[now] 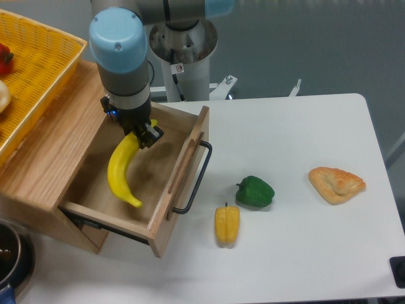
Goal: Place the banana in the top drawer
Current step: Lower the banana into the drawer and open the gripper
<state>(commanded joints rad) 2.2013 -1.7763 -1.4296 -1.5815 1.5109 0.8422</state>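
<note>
The long yellow banana (121,172) hangs inside the pulled-out top drawer (166,218), its lower tip close to or on the drawer floor. My gripper (140,131) is shut on the banana's upper end, reaching down into the back of the drawer. The drawer is a shallow light-wood box with a thin black bar handle (196,180) on its front, sticking out of the light-wood cabinet (44,158).
A yellow woven basket (38,69) sits on top of the cabinet. On the white table lie a green pepper (255,191), a stubby yellow pepper (227,224) and a pastry (336,183). A dark pot (9,256) stands at the lower left.
</note>
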